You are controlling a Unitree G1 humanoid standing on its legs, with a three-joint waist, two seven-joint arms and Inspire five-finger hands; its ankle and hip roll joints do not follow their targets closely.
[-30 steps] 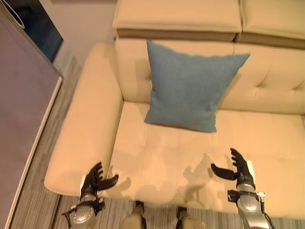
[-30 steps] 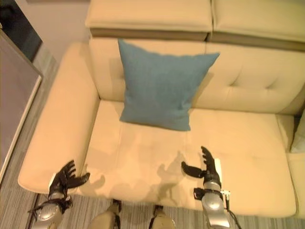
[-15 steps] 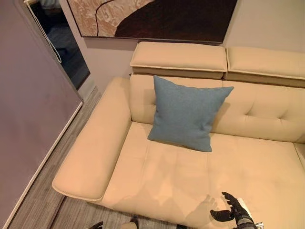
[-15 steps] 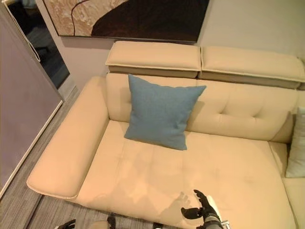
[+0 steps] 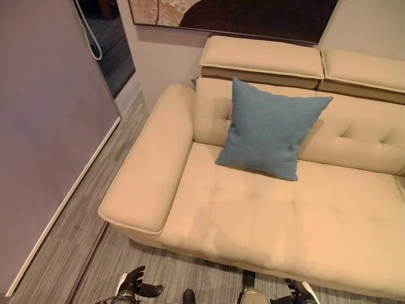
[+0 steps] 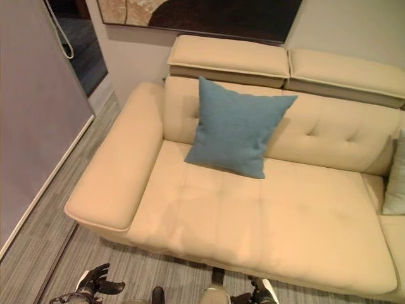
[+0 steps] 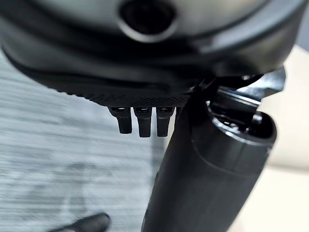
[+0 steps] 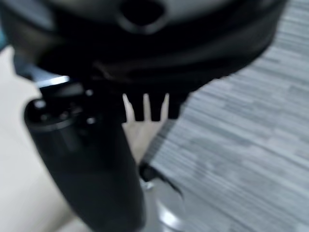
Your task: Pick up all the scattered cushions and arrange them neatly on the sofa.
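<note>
The sofa (image 5: 253,215) looks like smooth, softly sheened cream leather; the blue cushion (image 5: 270,128) is matt woven cloth; the floor (image 5: 76,240) is grey, wood-grained planking.

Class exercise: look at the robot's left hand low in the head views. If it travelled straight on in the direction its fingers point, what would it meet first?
Hard to say: the left hand hangs open over the grey floor, but depth is unclear, so what its fingers would meet first can't be told.

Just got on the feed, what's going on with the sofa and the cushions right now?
Nothing is being held. The blue cushion stands propped against the sofa backrest, near the armrest end. A pale cushion shows at the sofa's far right edge. The left hand and right hand hang low over the grey floor, both open and empty.
</note>
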